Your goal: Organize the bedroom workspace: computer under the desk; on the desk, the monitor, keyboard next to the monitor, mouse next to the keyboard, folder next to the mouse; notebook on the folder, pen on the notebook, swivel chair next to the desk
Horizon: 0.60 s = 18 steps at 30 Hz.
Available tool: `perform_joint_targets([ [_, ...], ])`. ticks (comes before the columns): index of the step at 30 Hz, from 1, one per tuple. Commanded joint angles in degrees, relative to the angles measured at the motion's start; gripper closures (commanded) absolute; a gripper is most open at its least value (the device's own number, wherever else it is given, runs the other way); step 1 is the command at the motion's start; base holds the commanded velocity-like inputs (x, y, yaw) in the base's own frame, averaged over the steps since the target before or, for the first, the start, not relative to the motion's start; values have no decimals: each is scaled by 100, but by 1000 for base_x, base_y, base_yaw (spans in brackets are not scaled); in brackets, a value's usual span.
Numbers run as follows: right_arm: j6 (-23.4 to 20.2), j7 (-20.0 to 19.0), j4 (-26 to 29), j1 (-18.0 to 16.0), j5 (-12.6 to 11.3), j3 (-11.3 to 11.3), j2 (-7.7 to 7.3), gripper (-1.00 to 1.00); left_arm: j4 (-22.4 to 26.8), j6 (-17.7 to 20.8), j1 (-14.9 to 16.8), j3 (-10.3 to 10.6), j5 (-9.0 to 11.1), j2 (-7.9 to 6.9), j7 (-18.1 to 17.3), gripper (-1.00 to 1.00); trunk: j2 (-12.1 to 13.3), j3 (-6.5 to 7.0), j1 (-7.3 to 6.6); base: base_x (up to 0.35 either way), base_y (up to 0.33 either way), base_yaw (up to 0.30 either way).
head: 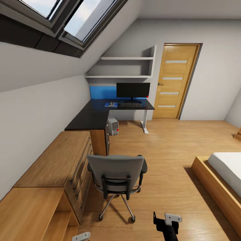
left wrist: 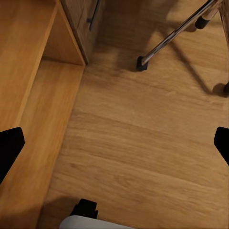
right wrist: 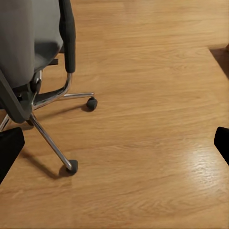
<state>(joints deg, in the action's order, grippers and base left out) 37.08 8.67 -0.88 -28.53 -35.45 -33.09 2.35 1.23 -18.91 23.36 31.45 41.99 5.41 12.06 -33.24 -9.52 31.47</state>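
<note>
The swivel chair (head: pixel 116 177) stands low in the frame's centre, back toward us, well apart from the desk (head: pixel 100 115) at mid-frame. On the desk sit the monitor (head: pixel 133 90), the keyboard (head: pixel 131 104) and the folder (head: pixel 110 104); the computer (head: pixel 113 126) stands beneath. Both the left gripper (left wrist: pixel 114 143) and right gripper (right wrist: pixel 114 143) hang spread wide over bare floor (right wrist: pixel 157 95).

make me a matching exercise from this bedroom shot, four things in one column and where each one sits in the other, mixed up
Things:
1. monitor
2. computer
3. swivel chair
4. folder

Places:
A. on the floor under the desk
B. flat on the desk, left of the keyboard
C. upright at the back of the desk
D. on the floor beside the wooden drawer unit, away from the desk

Pairs: 1-C, 2-A, 3-D, 4-B
</note>
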Motion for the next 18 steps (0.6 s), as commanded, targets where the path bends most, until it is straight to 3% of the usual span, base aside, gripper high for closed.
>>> perform_joint_targets([
  [1,10,47,-9,-5,3,-48,3,-100,0,-13,3,50,24,2,33,-100,-50,-28,24,0,0,0],
  [18,10,47,-9,-4,3,-48,-2,-100,0,58,3,45,26,4,56,-100,-732,-333,398,0,0,0],
])
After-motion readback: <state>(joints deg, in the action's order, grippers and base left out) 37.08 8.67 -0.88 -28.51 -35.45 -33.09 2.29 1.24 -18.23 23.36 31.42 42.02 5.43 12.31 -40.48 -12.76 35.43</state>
